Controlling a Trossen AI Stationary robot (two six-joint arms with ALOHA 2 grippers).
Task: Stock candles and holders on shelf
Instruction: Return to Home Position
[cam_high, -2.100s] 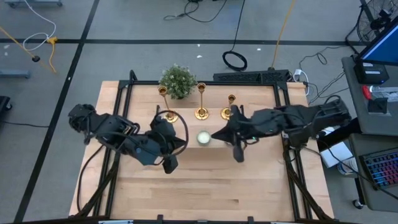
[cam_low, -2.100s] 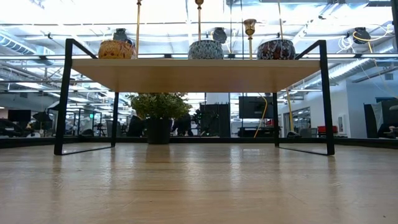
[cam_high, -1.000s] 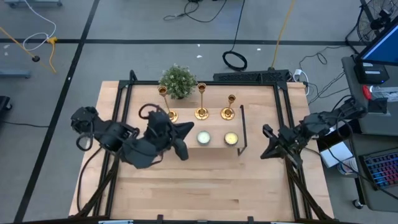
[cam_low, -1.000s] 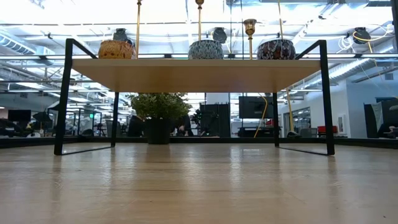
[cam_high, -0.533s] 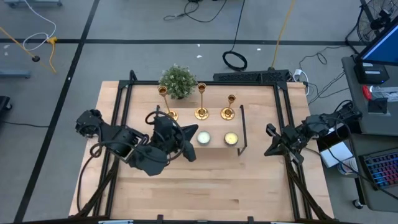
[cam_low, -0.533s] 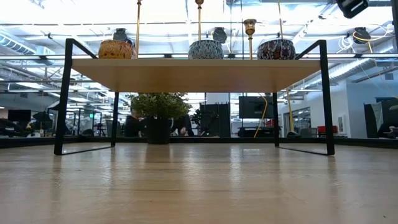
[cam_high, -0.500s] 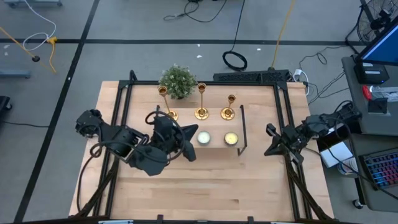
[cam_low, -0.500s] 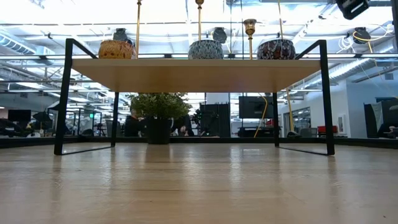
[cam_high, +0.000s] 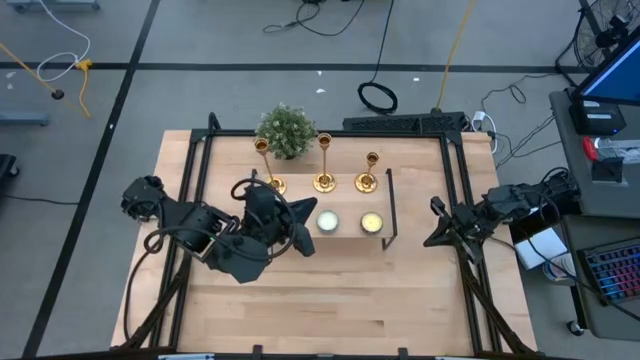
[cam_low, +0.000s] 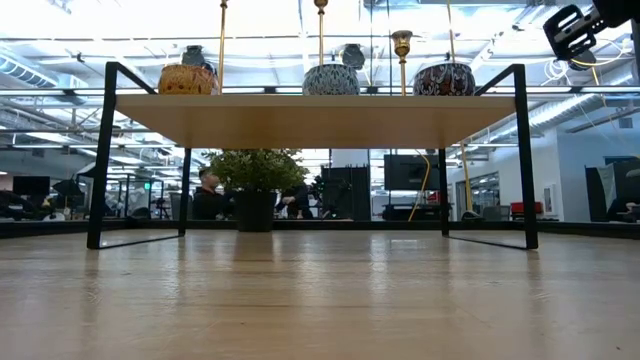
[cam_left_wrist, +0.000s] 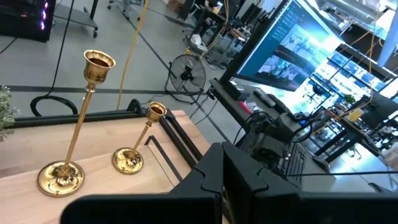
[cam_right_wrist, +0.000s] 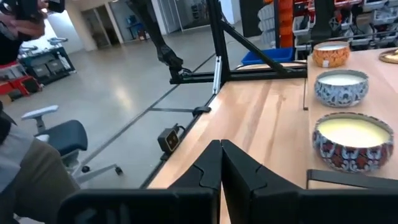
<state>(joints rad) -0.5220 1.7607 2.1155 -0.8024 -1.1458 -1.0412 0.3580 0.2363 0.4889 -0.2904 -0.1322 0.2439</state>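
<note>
The shelf (cam_high: 345, 205) carries three gold holders (cam_high: 323, 170) along its far side and the candles along its near side. A white candle (cam_high: 327, 222) and a yellowish one (cam_high: 371, 223) show from above; my left arm covers the third, which shows in the low view (cam_low: 188, 78). My left gripper (cam_high: 305, 215) hovers shut above the shelf's left part, pointing toward the table's right; two holders (cam_left_wrist: 90, 118) stand ahead of it. My right gripper (cam_high: 428, 240) is shut and level near the table's right edge, clear of the shelf, facing the candles (cam_right_wrist: 353, 140).
A small green plant (cam_high: 286, 130) stands on the table behind the shelf's far left corner. The shelf's black legs (cam_low: 105, 150) rest on the tabletop (cam_high: 330, 300), which is bare wood on its near half. A person sits beyond the table's near edge.
My right gripper has sunk at the table's right edge, drawing back far from above the shelf, and has come into the low view's upper right corner. My left gripper has turned markedly above the shelf's left part. Both stay shut. Candles and holders have not moved.
</note>
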